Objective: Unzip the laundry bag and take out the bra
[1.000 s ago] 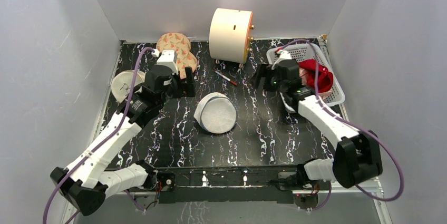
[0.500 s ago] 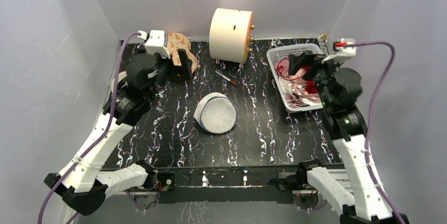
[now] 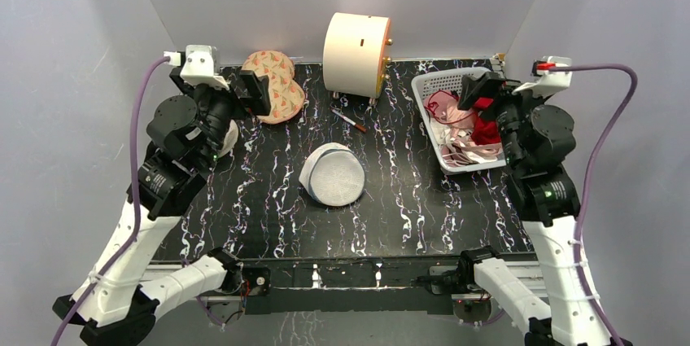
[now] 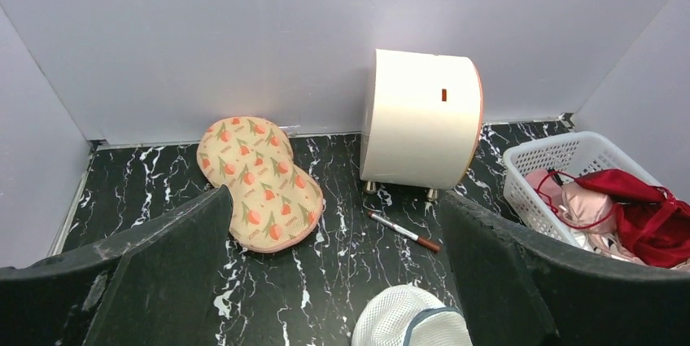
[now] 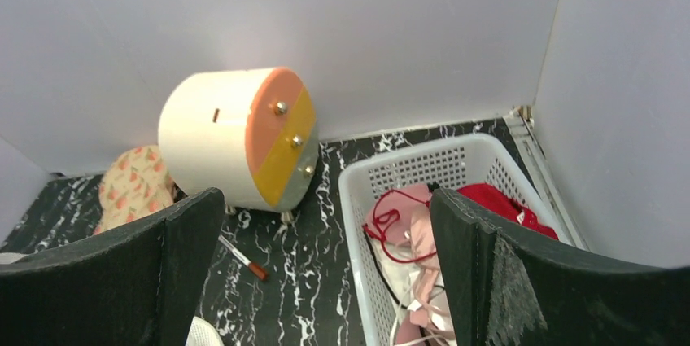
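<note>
- Laundry bag [image 4: 411,319], mid-tabletop: cut off by the left wrist view's bottom edge; its zip cannot be made out.
- Cream pouch [image 3: 230,136], tabletop's left edge: mostly hidden behind the left arm [image 3: 175,171].
- Basket [image 5: 423,168], far right corner: near end cut off in the right wrist view; its pink clothes [image 5: 411,240] are too tangled to tell apart.

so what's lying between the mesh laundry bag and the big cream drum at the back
Just a small red-tipped pen, clear in the top view, nearer the cream drum than the laundry bag and touching neither.
</note>
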You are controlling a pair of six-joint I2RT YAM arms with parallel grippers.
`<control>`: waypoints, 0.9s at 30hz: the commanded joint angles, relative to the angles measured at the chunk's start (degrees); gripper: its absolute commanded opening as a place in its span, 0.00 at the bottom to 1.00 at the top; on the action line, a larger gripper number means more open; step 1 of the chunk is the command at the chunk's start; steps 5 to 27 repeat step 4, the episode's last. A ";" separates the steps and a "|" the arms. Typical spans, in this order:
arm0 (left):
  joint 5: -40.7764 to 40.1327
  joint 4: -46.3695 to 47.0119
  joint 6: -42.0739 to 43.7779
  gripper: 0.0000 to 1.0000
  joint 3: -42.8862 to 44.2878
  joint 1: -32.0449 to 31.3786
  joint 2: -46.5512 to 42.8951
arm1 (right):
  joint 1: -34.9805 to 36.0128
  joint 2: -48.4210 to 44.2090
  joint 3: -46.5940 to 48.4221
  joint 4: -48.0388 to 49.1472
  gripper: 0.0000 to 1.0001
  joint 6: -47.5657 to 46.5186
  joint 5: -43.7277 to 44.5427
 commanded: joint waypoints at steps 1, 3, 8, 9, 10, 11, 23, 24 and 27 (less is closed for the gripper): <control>-0.84 0.91 0.38 0.98 -0.12 0.22 0.50 | 0.03 2.08 3.59 -1.67 0.98 0.78 2.35; -0.32 0.87 0.05 0.98 -0.20 0.23 0.87 | 0.07 1.22 1.76 0.13 0.98 0.11 1.72; -0.13 0.79 -0.11 0.98 -0.13 0.20 1.03 | 0.07 0.55 1.09 0.71 0.98 0.40 2.55; -0.13 0.79 -0.11 0.98 -0.13 0.20 1.03 | 0.07 0.55 1.09 0.71 0.98 0.40 2.55; -0.13 0.79 -0.11 0.98 -0.13 0.20 1.03 | 0.07 0.55 1.09 0.71 0.98 0.40 2.55; -0.13 0.79 -0.11 0.98 -0.13 0.20 1.03 | 0.07 0.55 1.09 0.71 0.98 0.40 2.55; -0.13 0.79 -0.11 0.98 -0.13 0.20 1.03 | 0.07 0.55 1.09 0.71 0.98 0.40 2.55; -0.13 0.79 -0.11 0.98 -0.13 0.20 1.03 | 0.07 0.55 1.09 0.71 0.98 0.40 2.55; -0.13 0.79 -0.11 0.98 -0.13 0.20 1.03 | 0.07 0.55 1.09 0.71 0.98 0.40 2.55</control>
